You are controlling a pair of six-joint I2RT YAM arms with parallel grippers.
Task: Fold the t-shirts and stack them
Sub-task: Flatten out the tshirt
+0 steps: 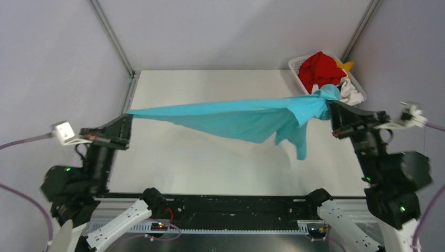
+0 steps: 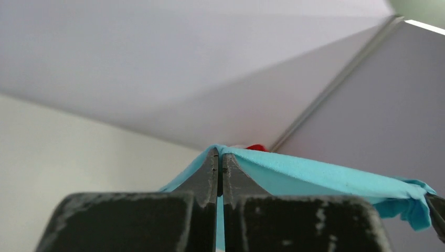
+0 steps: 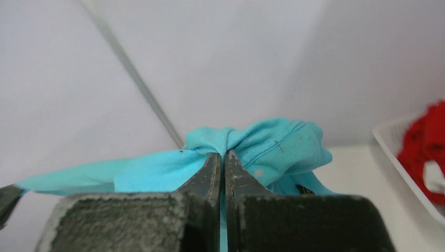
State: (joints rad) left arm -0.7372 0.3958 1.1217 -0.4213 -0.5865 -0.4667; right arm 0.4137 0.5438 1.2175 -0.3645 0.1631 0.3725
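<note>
Close up, the dark fingers of my left gripper (image 2: 220, 152) are pinched tight on one end of the teal t-shirt (image 1: 236, 118), at the left edge of the bench (image 1: 210, 168). My right gripper (image 3: 224, 153) is clamped on a bunched part of it by the right edge. The shirt hangs stretched between them above the bench, one fold drooping nearer the right. A red t-shirt (image 1: 320, 68), a yellow t-shirt (image 1: 346, 65) and a white t-shirt (image 1: 350, 93) lie in the basket (image 1: 295, 64) at the far right corner.

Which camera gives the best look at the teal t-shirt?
The top external view: the whole teal t-shirt shows, stretched between the left gripper and the right gripper. Each wrist view shows the cloth stretching from its own gripper to the other, partly hidden behind the fingers.
</note>
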